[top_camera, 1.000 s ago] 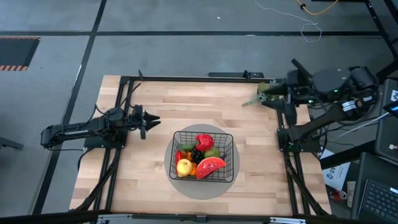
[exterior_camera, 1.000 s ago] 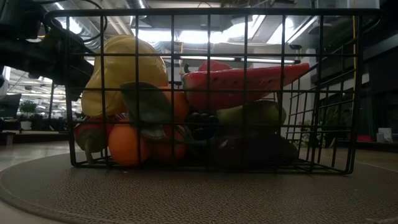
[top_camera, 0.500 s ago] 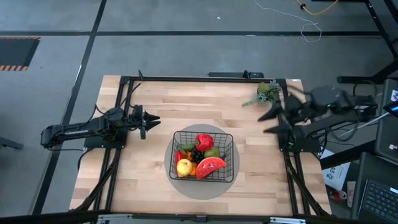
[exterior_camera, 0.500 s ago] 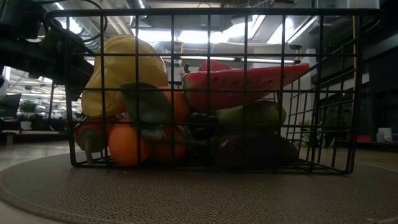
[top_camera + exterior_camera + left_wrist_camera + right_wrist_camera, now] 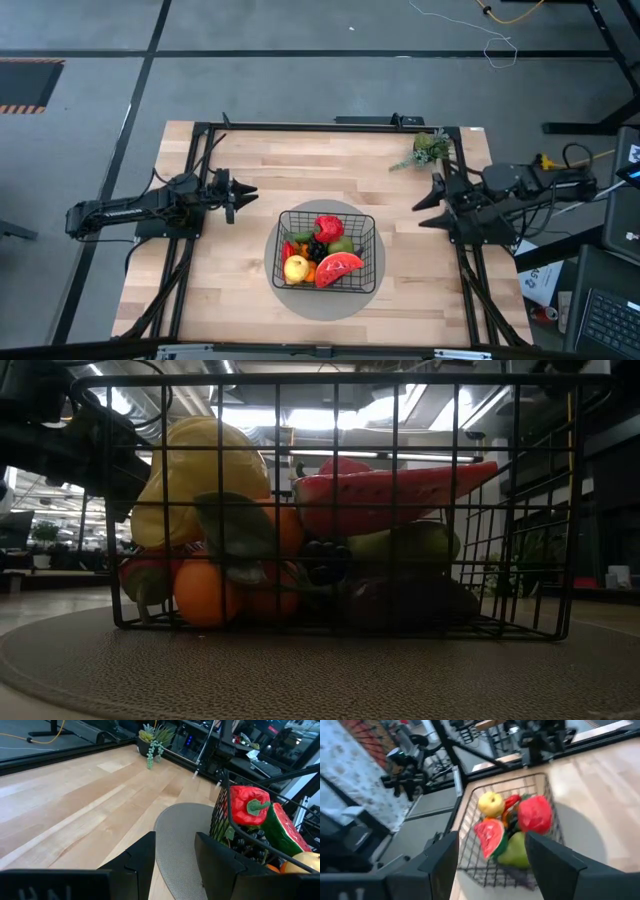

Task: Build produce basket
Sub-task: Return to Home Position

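Finds the basket [image 5: 372, 240] in the middle of the table [image 5: 300, 160], on the grey disc [image 5: 325, 298], filled with the produce [image 5: 318, 250] — lemon [image 5: 296, 267], watermelon slice [image 5: 338, 267] and red pepper [image 5: 328, 227] on top. Has the left gripper [image 5: 247, 193] to its left, slightly parted and empty; the right gripper [image 5: 425, 195] by the table's right edge — half open, holding nothing.

Floor: smooth grey floor [image 5: 300, 60] crossed by dark seam lines; orange-and-black hazard-striped patch [image 5: 25, 85] at its left edge. 
Cables: loose yellow cable [image 5: 520, 12] and thin white cable [image 5: 500, 48] lying on the floor beyond the far right corner. 
Furniture: pale wooden plank worktop [image 5: 300, 165], bordered by a black metal tube frame [image 5: 300, 125]; dark computer keyboard [image 5: 608, 320] beside the near right corner. 
Light: bright ceiling strip lights [image 5: 245, 415] over a dim room.
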Robot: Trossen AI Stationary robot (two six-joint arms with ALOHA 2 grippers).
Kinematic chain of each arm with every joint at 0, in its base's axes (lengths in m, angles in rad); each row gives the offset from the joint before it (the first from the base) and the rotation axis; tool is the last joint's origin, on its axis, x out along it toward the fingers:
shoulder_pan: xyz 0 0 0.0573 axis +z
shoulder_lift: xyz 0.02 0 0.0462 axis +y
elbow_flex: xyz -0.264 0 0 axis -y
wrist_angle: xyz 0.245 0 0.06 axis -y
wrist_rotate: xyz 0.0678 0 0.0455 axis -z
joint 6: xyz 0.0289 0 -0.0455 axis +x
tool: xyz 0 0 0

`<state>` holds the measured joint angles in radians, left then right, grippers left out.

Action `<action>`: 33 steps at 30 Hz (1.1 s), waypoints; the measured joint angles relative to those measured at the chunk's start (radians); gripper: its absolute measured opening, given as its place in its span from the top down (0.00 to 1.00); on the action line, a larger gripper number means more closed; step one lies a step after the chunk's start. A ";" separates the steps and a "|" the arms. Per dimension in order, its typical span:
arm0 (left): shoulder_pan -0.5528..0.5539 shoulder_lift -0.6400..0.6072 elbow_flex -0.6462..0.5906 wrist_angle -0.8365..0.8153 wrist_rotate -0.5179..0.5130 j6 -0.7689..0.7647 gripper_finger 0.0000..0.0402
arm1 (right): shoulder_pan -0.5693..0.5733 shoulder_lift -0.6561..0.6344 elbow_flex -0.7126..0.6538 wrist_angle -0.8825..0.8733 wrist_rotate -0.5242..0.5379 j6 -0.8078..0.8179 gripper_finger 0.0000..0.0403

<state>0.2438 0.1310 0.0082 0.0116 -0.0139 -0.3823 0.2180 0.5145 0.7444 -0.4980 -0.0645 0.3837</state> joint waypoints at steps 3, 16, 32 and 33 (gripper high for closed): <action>0.000 0.000 0.000 0.000 0.000 0.000 0.67 | 0.000 -0.064 -0.062 0.002 -0.042 0.000 0.43; 0.000 0.000 0.000 0.000 0.000 0.000 0.67 | 0.000 -0.163 -0.387 0.323 0.108 0.035 0.43; 0.000 0.000 0.000 0.000 0.000 0.000 0.67 | 0.000 -0.240 -0.521 0.507 0.042 -0.492 0.43; 0.000 0.000 0.000 0.000 0.000 0.000 0.67 | 0.000 -0.254 -0.521 0.505 0.027 -0.493 0.43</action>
<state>0.2437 0.1314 0.0082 0.0116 -0.0135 -0.3824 0.2180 0.2609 0.2237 0.0072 -0.0379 -0.1094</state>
